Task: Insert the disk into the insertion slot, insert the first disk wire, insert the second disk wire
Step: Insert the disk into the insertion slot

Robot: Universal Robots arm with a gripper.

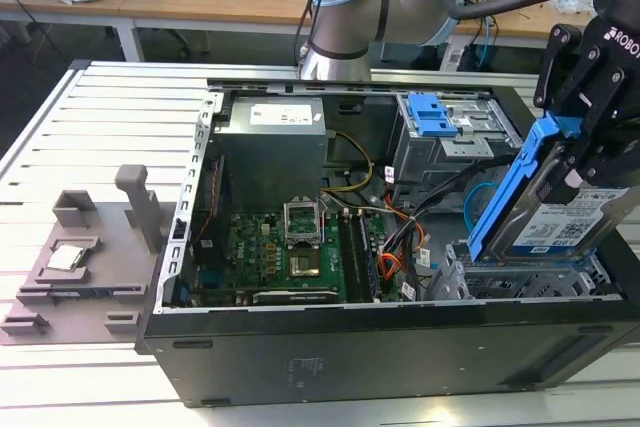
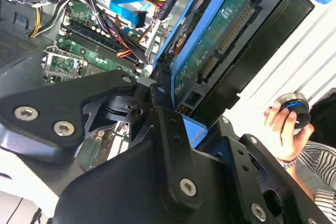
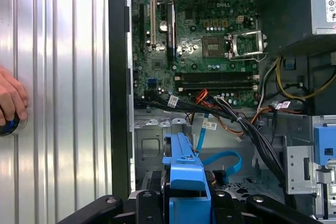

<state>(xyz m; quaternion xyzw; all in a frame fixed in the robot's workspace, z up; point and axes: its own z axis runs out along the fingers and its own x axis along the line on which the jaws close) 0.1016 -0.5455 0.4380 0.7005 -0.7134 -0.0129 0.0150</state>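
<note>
While the gripper [image 1: 580, 152] pinches the disk [image 1: 565, 222] between its fingers, that disk hangs tilted over the computer case [image 1: 300, 357], lower edge just above the insertion slot [image 1: 520, 282] in a corner of the case, not yet inside. Loose wires [image 3: 247, 129] lie within the case beside the slot, and a person's hand [image 2: 281, 127] holds a round knob [image 2: 294, 104] just outside the case.

We see the disk [image 1: 575, 217] silver-grey with a white label, in a bright blue caddy [image 1: 505, 192]; the motherboard [image 1: 290, 247] green, the computer case [image 1: 350, 357] black, the ribbed surface [image 1: 90, 117] pale silver, a sleeve [image 2: 320, 161] striped dark and white
</note>
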